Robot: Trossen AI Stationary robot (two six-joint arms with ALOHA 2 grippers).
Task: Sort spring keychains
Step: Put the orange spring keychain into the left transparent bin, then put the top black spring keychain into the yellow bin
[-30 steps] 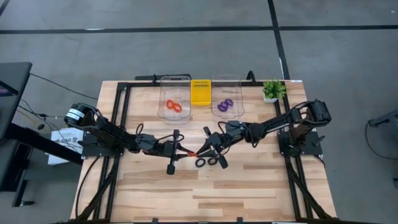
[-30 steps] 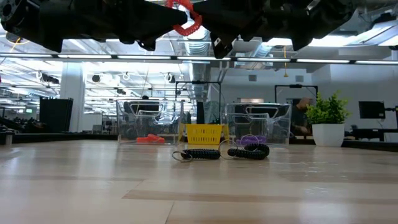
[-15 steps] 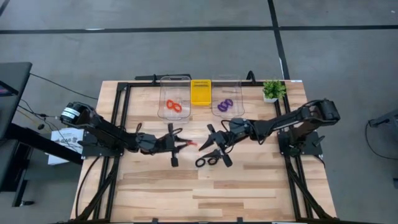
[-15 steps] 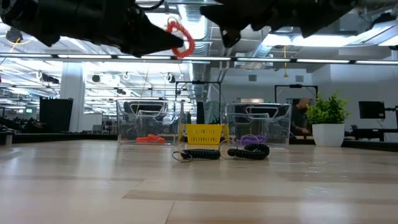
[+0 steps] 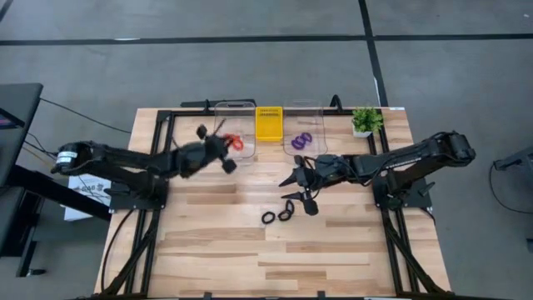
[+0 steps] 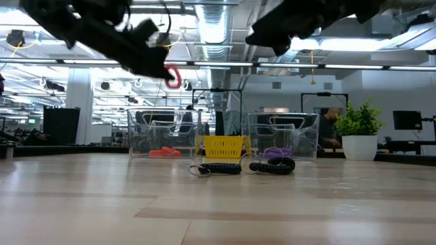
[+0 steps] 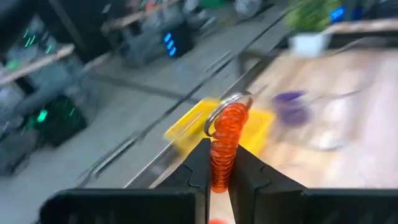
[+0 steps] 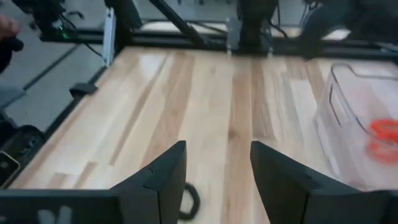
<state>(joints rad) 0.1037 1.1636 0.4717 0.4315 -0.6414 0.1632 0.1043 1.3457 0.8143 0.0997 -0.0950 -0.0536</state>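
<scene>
My left gripper (image 5: 223, 150) is shut on an orange-red spring keychain (image 7: 222, 147) and hovers in the air beside the left clear bin (image 5: 218, 117), well above the table in the low view (image 6: 162, 68). An orange-red keychain (image 6: 163, 152) lies in that bin. Purple keychains (image 5: 301, 141) lie in the right clear bin (image 5: 303, 108). Three black keychains (image 5: 277, 216) rest on the table near its middle. My right gripper (image 5: 295, 192) hangs open above the table, just to the far right of them, with nothing between its fingers (image 8: 163, 182). My left gripper pinches the orange-red keychain's coil (image 7: 219, 169) between its two fingers. The coil sticks out forward past the fingertips, and its metal ring (image 7: 225, 107) is at the free end. The keychain is lifted clear of the table and the bin (image 6: 173, 76).
A small yellow basket (image 5: 268, 123) stands between the two bins at the far edge. A potted plant (image 5: 365, 121) stands at the far right corner. Bare wood (image 5: 275, 258) spreads across the near half of the table.
My right gripper has opened, let go of the orange-red keychain and drawn back toward the table's right edge. My left gripper has kept the keychain and carried it from the table's middle toward the far edge, up to the left bin.
</scene>
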